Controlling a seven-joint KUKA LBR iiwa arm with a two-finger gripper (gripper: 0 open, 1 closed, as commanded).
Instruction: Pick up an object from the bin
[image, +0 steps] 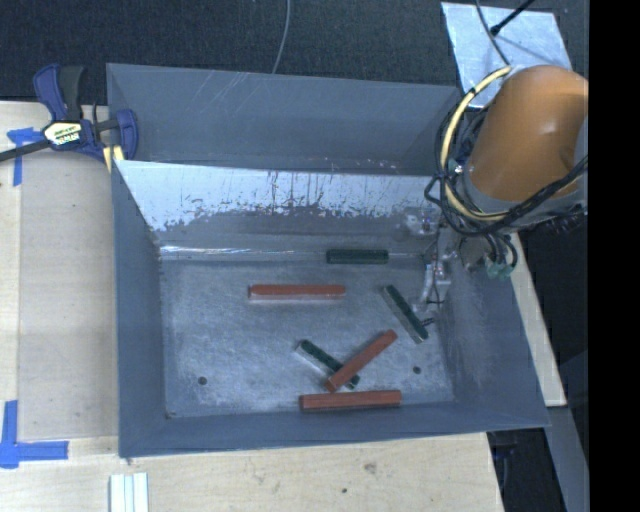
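A grey metal bin (140, 300) of scattered sticks (297, 292): the gripper (435, 285) hangs at three o'clock beside a dark green stick (405, 312), its jaws' spread impossible to tell; straddling the stick's narrow width looks wisest.

Overhead, slightly oblique — bin (300, 120) fully framed

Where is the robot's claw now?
The claw is on the right side of the bin in the camera view, beside the lower end of a slanted dark green stick; a dark green bar lies left of it.
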